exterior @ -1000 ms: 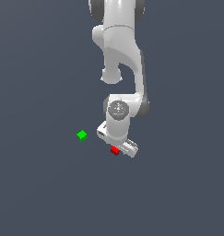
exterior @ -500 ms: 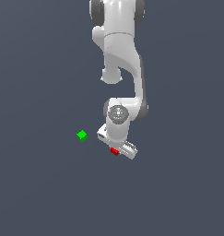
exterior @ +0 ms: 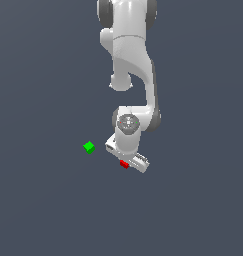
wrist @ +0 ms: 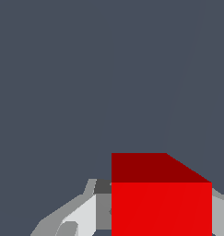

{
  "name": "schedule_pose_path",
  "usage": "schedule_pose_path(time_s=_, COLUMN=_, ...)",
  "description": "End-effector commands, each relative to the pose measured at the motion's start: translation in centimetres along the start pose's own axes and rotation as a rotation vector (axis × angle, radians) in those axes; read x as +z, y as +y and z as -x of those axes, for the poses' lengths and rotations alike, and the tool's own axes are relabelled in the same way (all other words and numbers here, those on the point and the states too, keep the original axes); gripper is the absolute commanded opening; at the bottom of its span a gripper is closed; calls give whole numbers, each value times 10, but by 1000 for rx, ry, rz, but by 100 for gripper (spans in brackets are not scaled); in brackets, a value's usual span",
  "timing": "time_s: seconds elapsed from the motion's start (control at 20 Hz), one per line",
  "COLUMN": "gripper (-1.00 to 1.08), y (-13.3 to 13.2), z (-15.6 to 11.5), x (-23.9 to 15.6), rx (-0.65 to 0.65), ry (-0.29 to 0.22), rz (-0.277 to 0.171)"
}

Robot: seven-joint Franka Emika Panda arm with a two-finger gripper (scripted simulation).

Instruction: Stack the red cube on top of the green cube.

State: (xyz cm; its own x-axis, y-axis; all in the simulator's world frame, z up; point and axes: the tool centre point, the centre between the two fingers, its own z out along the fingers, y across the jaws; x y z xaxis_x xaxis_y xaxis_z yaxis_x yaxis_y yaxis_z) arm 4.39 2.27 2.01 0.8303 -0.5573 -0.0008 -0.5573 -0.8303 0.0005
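Note:
The red cube (exterior: 124, 164) sits low between the fingers of my white gripper (exterior: 127, 161), just right of centre in the exterior view. It sits at the bottom of the wrist view, right of centre, where the red cube (wrist: 161, 203) has a grey finger (wrist: 102, 207) flush against one side and a second finger edge against the other. My gripper (wrist: 162, 216) looks shut on it. I cannot tell whether the cube rests on the floor or is lifted off it. The green cube (exterior: 89, 147) lies apart, toward the exterior view's left and slightly farther back, and does not appear in the wrist view.
A plain dark grey floor (exterior: 48, 210) spreads on all sides. The white arm (exterior: 133, 60) rises from the gripper toward the far edge of the exterior view.
The wrist dropped slightly onto the red cube a second ago and has held still since. Neither cube has shifted.

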Motion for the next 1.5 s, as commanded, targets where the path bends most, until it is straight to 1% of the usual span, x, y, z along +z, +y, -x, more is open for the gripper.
schedule_pose_path(time_s=0.0, gripper=-100, y=0, z=0, x=-3, rx=0, ry=1, rz=0)
schedule_pose_path(time_s=0.25, gripper=-100, y=0, z=0, x=-19, rx=0, ry=1, rz=0)
schedule_pose_path(time_s=0.65, gripper=-100, y=1, z=1, x=-74, rx=0, ry=1, rz=-1)
schedule_pose_path(time_s=0.85, gripper=-100, y=1, z=1, x=-92, rx=0, ry=1, rz=-1)
schedule_pose_path(time_s=1.0, gripper=-100, y=1, z=0, x=-99, rx=0, ry=1, rz=-1)
schedule_pose_path(time_s=1.2, gripper=-100, y=0, z=0, x=-98, rx=0, ry=2, rz=-1)
schedule_pose_path(time_s=1.45, gripper=-100, y=12, z=-2, x=-95, rx=0, ry=2, rz=-1)
